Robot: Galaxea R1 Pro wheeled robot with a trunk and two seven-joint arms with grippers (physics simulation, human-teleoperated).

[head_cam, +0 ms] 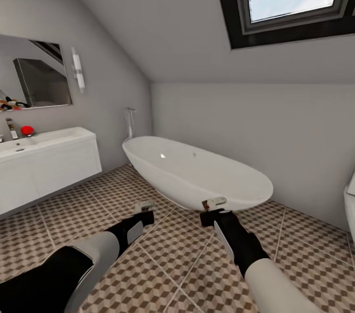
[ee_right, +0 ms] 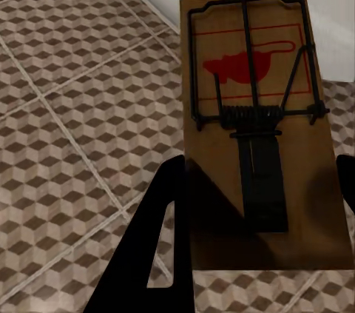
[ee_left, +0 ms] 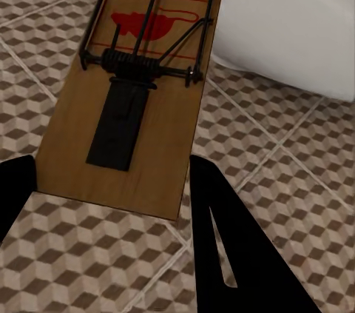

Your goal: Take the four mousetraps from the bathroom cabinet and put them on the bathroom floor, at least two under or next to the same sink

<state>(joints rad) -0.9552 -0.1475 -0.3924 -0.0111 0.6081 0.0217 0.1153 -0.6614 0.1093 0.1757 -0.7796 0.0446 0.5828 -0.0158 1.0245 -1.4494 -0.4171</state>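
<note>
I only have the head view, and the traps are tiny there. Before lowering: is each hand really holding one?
Observer: Yes. The left wrist view shows the left hand gripping the left trap by its bare wooden end.
Operator: And the right?
Observer: The right hand holds the right trap the same way, with its red mouse print at the far end.
Operator: What lies below them?
Observer: Floor tiles, with the tub just beyond each trap's far end.
</note>
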